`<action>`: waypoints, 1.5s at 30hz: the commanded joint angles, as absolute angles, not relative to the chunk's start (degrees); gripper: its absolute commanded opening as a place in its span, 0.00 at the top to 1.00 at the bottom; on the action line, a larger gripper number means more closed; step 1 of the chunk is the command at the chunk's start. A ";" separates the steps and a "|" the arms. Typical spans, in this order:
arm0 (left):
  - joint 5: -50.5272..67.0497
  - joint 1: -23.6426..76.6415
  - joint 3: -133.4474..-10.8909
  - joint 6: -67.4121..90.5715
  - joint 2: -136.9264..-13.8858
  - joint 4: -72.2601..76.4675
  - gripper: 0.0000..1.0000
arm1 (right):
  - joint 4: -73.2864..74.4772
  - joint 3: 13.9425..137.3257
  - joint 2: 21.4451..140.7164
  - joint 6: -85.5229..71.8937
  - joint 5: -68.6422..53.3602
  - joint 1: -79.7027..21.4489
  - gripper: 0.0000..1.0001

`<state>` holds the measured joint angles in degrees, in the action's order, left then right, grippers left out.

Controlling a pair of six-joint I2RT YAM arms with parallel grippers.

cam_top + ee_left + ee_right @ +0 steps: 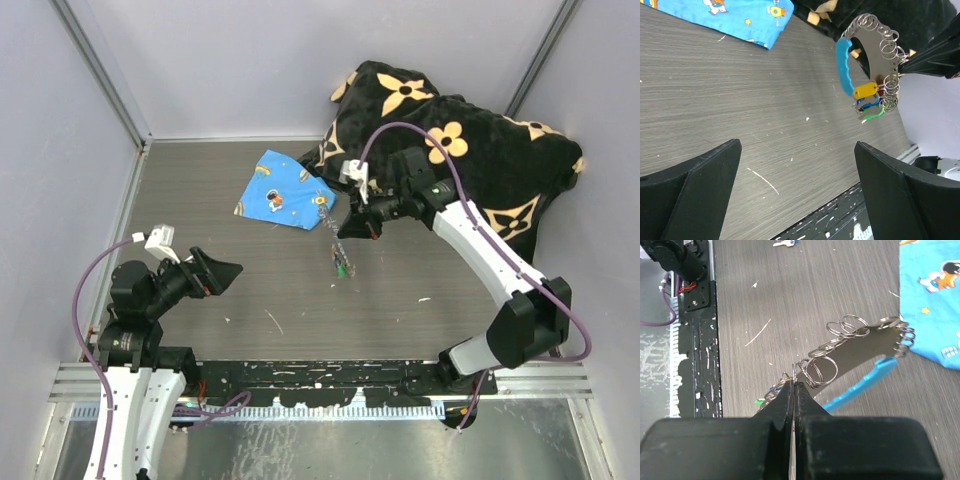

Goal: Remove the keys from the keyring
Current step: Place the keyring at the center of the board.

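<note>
Right end effector [794,390]: clenched on the keyring [872,55], pinching one of the small wire loops along its edge. It holds the ring out over the middle of the counter [270,290].

Left end effector [797,147]: released, fingers spread wide, nothing between them.

Keyring: flat dark plate with a light-blue curved piece on one side and wire loops round the rim. It appears to hang free from the pinch. The long axis runs far to near in the top view.

Keys [865,91]: bunched at the near, lower end (yellow, green and blue heads visible). Cannot tell whether they touch the counter.

Key relation: from the left end effector the keyring lies to the right and farther off, well apart. In the left wrist view it sits up beyond the right finger, not between the fingers. The left arm is the free one, and the key cluster faces it. Judgement: next, lower the keyring to the counter with the right end effector and release it, the left staying where it is.

Surface: grey wood-grain, flat, a few scuffs.

Room: blue cloth [283,188] just far-left of the ring, black blanket [470,150] far right. The left arm's path across the counter looks open.

Risk: the keys are tiny and bunched, so two may get pinched at once.
</note>
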<state>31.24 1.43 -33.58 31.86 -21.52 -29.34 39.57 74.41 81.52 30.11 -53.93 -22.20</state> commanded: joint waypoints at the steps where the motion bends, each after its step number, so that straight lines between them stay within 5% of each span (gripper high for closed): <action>1: 32.12 1.49 -36.04 27.63 -21.26 -29.07 0.02 | 40.78 81.40 85.03 30.96 -53.55 -26.96 0.99; 21: 36.55 1.52 -35.16 27.95 -24.31 -26.54 0.02 | 47.67 81.87 102.17 39.14 -38.60 -32.33 0.99; 36: 39.53 1.49 -35.36 28.27 -26.25 -26.28 0.02 | 47.74 79.56 100.47 40.49 -18.11 -26.83 0.99; 45: 38.00 1.49 -34.43 30.10 -20.24 -23.99 0.02 | 41.99 73.13 90.57 39.93 -24.47 -21.57 0.95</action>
<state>37.52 1.43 -33.61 28.93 -22.31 -29.19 46.83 74.43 99.00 40.25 -21.15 -22.92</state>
